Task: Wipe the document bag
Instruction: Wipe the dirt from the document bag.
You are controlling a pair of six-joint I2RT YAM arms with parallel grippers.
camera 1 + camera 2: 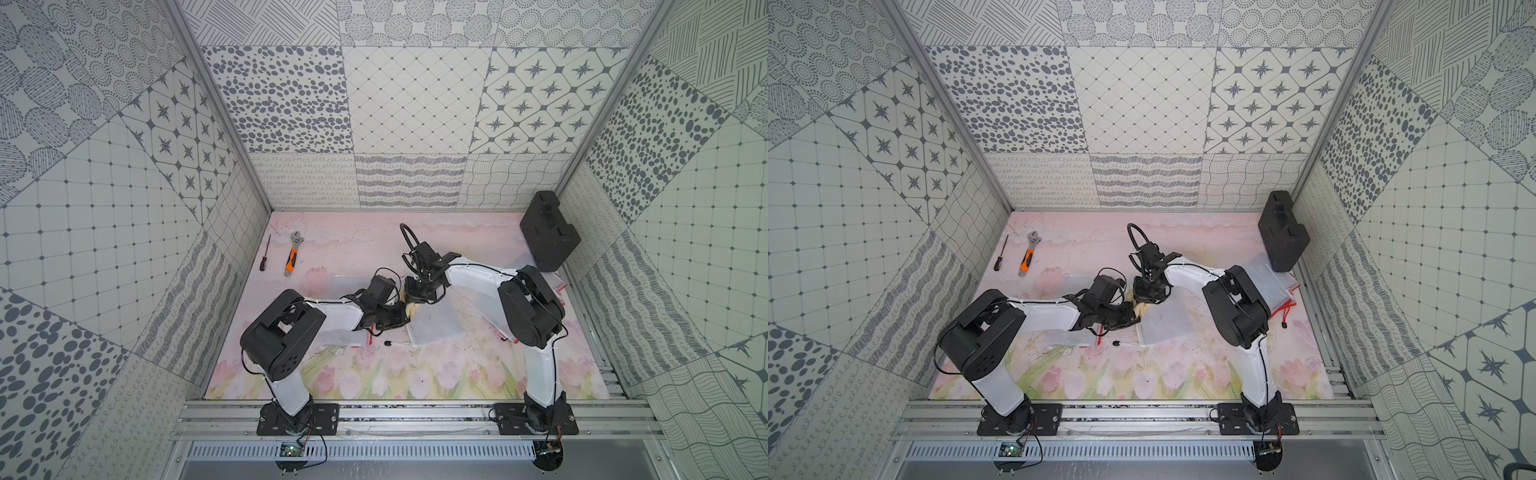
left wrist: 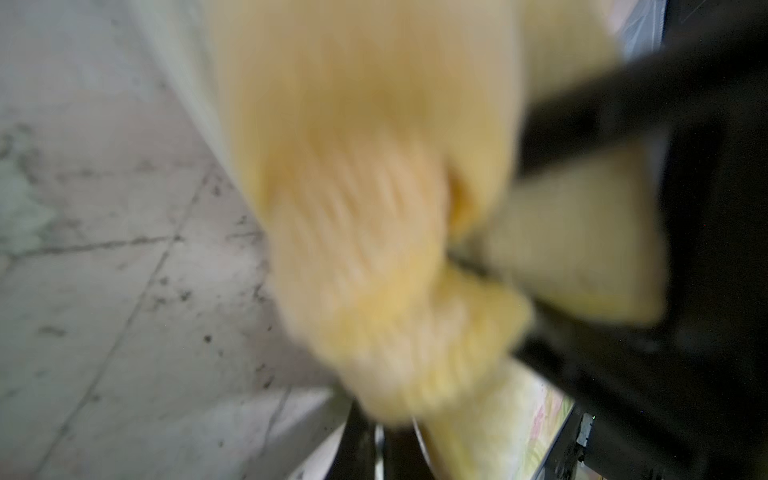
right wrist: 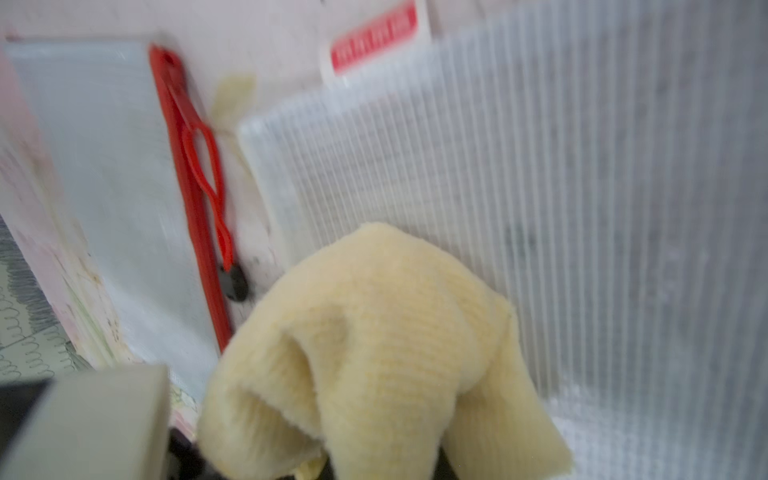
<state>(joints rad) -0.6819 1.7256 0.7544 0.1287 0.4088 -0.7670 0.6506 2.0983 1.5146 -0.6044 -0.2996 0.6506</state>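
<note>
A translucent mesh document bag [image 1: 434, 326] [image 1: 1163, 326] [image 3: 540, 187] lies flat at the middle of the mat. Both arms meet over its far left corner. Between them is a bunched pale yellow cloth [image 1: 414, 309] [image 1: 1142, 308] [image 3: 374, 332] [image 2: 374, 208]. My left gripper [image 1: 405, 318] [image 1: 1128, 319] is shut on one end of the cloth. My right gripper [image 1: 417, 297] [image 1: 1148, 295] points down and is shut on the other end. In both wrist views the cloth hides most of the jaws. The left wrist view is blurred.
A second bag with a red zipper [image 3: 195, 199] lies under the left arm [image 1: 336, 286]. More bags are stacked at the right [image 1: 1273, 282] beside a black case [image 1: 548, 232]. A wrench [image 1: 292, 253] and a screwdriver [image 1: 265, 253] lie far left.
</note>
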